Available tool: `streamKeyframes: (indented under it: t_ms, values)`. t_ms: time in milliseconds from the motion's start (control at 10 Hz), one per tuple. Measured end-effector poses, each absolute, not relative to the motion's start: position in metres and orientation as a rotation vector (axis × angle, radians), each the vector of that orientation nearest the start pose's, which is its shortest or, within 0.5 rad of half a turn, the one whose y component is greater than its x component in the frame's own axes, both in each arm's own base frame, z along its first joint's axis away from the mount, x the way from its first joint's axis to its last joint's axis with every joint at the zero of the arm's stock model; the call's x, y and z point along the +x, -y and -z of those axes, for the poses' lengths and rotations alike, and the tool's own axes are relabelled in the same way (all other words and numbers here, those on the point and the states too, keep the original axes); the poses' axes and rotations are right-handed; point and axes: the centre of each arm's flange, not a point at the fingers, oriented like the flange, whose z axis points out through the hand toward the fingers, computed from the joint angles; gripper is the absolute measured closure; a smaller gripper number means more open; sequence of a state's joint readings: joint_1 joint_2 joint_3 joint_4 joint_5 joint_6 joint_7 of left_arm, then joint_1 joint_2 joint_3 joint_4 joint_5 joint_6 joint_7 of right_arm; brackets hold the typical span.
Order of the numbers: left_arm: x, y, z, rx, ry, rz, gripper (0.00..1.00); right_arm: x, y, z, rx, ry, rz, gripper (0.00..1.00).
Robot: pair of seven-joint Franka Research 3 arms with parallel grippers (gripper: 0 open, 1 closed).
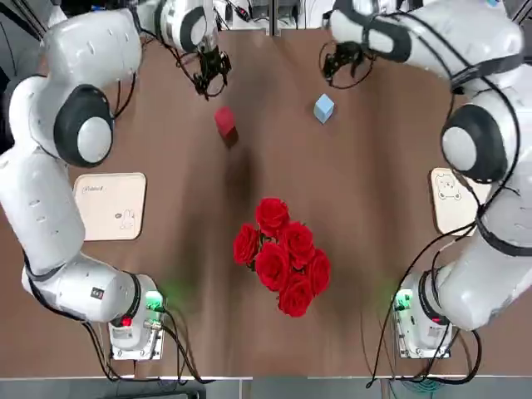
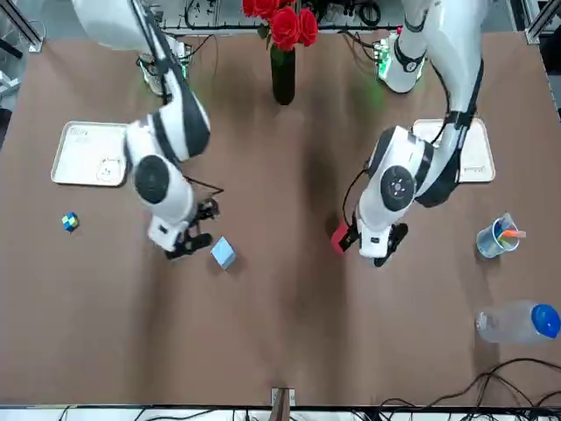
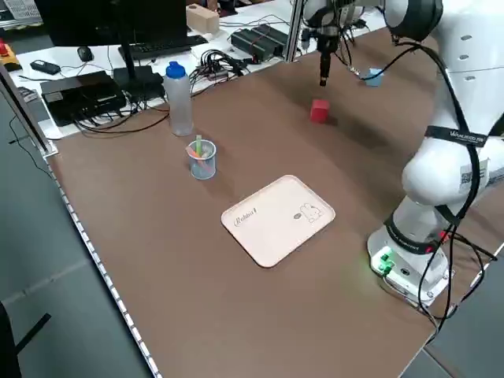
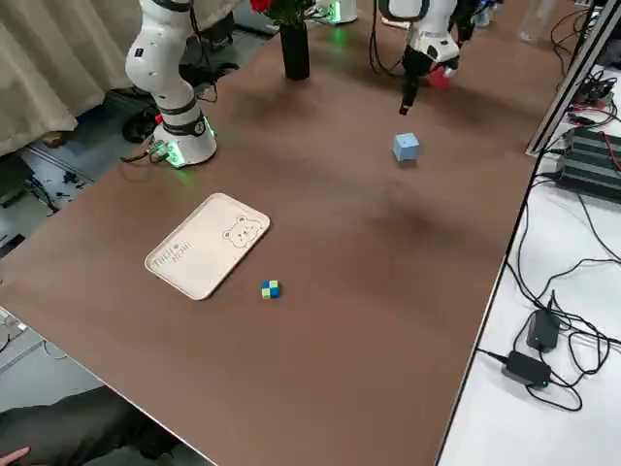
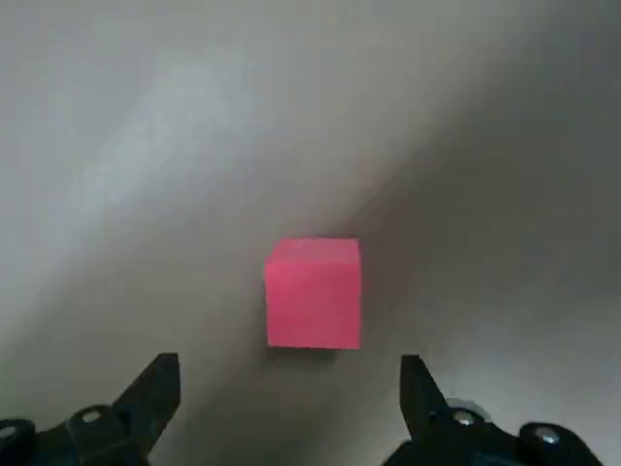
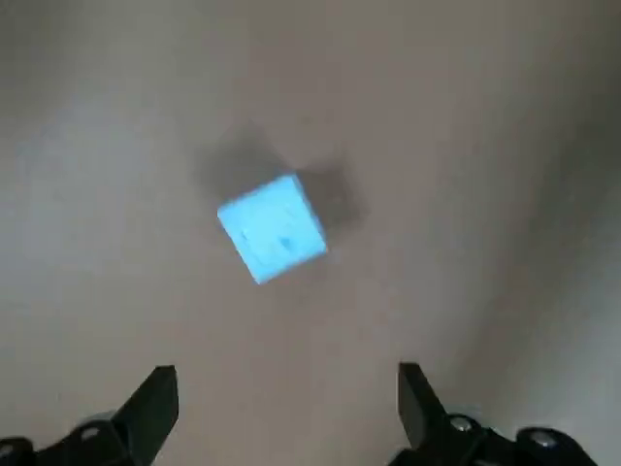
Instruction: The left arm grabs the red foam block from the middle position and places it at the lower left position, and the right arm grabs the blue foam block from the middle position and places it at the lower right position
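Roses [image 1: 281, 253] are standing nearest the near table edge. Red foam block [image 1: 225, 122] and blue foam block [image 1: 324, 108] are lying untouched toward the far edge. Left gripper [image 1: 209, 76] and right gripper [image 1: 342, 63] are being held above them, fingers apart. Risk: the blue block is sitting rotated and could be nudged aside.
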State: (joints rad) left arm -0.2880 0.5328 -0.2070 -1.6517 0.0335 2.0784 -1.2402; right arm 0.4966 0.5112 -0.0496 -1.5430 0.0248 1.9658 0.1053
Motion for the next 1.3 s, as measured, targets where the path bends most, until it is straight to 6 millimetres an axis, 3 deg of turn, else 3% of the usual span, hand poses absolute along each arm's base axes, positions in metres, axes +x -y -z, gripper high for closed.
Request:
streamKeyframes:
  t_ms: [200, 400, 600, 900, 1100, 1300]
  values:
    - [0.591, 0.308, -0.265, -2.906, 1.183, -0.171, 0.0, 0.607, -0.322, -0.309, -3.116, 0.618, -0.175, 0.0]
    - [0.594, 0.308, -0.25, -2.918, 1.206, -0.155, 0.0, 0.611, -0.322, -0.281, -3.088, 0.777, -0.189, 0.0]
    - [0.59, 0.306, -0.23, -2.896, 1.181, -0.157, 0.0, 0.626, -0.313, -0.272, -3.059, 0.874, -0.094, 0.0]
    - [0.586, 0.31, -0.2, -2.882, 1.178, -0.138, 0.02, 0.634, -0.3, -0.266, -3.044, 0.941, -0.097, 0.0]
    - [0.586, 0.31, -0.19, -2.884, 1.162, -0.129, 0.11, 0.634, -0.298, -0.262, -3.04, 0.951, -0.106, 0.0]
    - [0.59, 0.306, -0.194, -2.888, 1.136, -0.104, 0.38, 0.634, -0.305, -0.247, -3.034, 0.967, -0.083, 0.0]
